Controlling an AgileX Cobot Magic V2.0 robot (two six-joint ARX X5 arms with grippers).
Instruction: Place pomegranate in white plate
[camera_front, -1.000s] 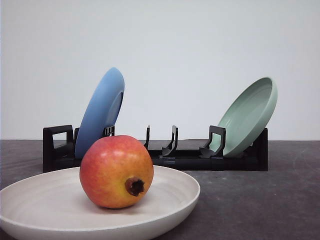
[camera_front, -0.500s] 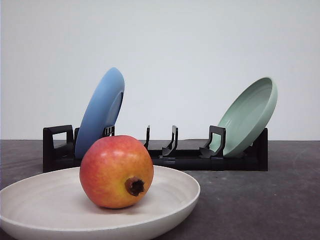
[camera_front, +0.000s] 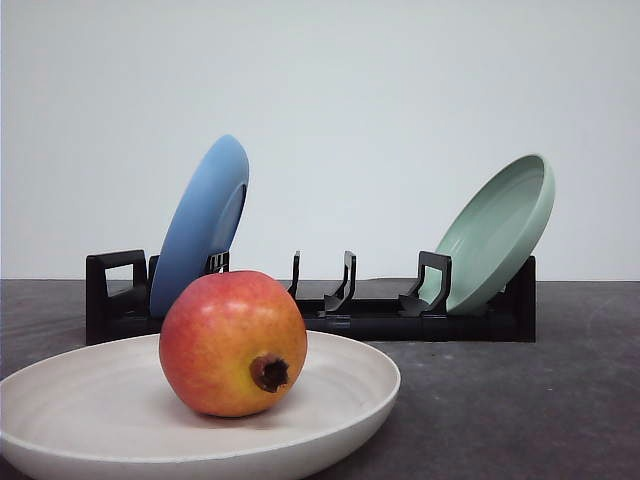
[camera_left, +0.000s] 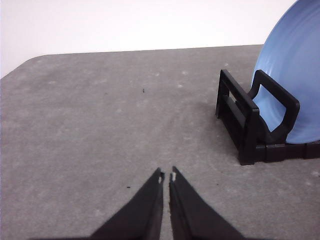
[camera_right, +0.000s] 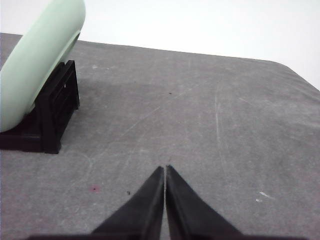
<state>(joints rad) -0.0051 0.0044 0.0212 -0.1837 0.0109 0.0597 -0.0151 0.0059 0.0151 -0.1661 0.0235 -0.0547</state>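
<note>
Pomegranate seated inside the white plate, right of plate centre in the front view, calyx nub toward the camera, resting on the plate floor and clear of the rim. No change across the last second: same fruit position, same orientation, same plate placement. Judged from this stillness and from the fruit lying unsupported in the dish: placement complete, nothing left but retreat. Left gripper closed and empty, tips almost touching with a hairline gap, poised over bare grey table just beside the left end of the black dish rack. Right gripper likewise closed and empty, tips together, above open tabletop near the rack's right end. Both well apart from fruit and white plate. Behind the white plate: dish rack across the table, blue plate leaning in its left slots, pale green plate leaning in its right slots, middle slots vacant. Nothing between either gripper and the fruit beyond open table; rack ends the nearest obstacles to each arm. Possible risk, as a judgement only: round fruit rolling within the shallow dish if jostled.
</note>
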